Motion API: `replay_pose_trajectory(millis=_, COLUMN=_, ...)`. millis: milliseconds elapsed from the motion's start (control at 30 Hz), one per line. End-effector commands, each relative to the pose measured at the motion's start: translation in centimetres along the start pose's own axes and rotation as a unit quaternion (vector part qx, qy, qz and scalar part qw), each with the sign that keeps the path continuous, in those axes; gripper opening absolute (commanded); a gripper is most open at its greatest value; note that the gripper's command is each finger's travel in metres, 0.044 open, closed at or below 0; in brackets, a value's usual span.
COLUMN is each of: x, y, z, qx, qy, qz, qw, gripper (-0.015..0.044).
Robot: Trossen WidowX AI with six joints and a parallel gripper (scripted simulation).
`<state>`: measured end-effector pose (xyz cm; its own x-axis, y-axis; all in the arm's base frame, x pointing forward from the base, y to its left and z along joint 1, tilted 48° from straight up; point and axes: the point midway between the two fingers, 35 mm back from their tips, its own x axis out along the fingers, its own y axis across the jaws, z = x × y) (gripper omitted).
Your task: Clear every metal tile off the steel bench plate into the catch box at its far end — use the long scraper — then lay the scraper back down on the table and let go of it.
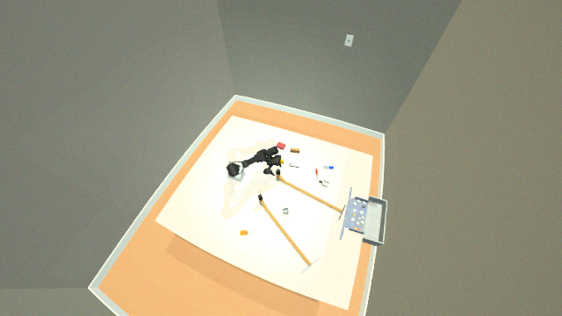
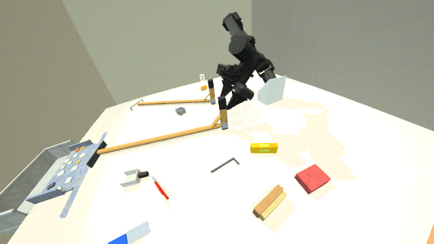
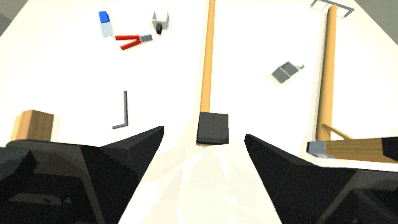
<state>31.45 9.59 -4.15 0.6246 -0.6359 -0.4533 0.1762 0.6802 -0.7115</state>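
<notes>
The long scraper (image 1: 309, 194) (image 2: 159, 139) (image 3: 207, 65) lies on the table, its upright black-topped grip towards the arm and its dark blade (image 2: 92, 159) at the near edge of the steel bench plate (image 1: 349, 213) (image 2: 44, 196). Several small tiles, mostly pale, with orange ones and a dark one (image 2: 51, 186), are spread on the plate. The catch box (image 1: 377, 200) (image 2: 20, 179) adjoins the plate's far end. My gripper (image 1: 277, 169) (image 2: 224, 103) (image 3: 205, 133) is open and empty. In the wrist view the scraper's grip top (image 3: 213, 128) appears between the fingertips, slightly ahead of them; no contact shows.
A second long-handled tool (image 1: 285, 233) (image 2: 173, 102) (image 3: 327, 75) with a hoop-like head lies beside the scraper. A yellow block (image 2: 264, 148), hex key (image 2: 224, 165), red block (image 2: 312, 178), wooden block (image 2: 269, 202), red-handled tool (image 2: 161, 190) and grey bracket (image 2: 130, 177) lie on the other side.
</notes>
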Motion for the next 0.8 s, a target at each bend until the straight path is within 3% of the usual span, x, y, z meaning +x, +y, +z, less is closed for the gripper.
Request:
replay_pose_trajectory(millis=0, x=0.8, y=0.1, z=-0.2, qx=-0.004, qy=0.002, qz=0.001, qw=1.0, gripper=0.044)
replay_pose_trajectory(millis=700, x=4.0, y=-0.6, z=-0.1, qx=-0.004, qy=-0.003, qz=-0.005, qw=1.0, gripper=0.044)
replay_pose_trajectory(millis=767, x=3.5, y=-0.5, z=0.1, qx=0.0, qy=-0.004, qz=-0.006, qw=1.0, gripper=0.0387)
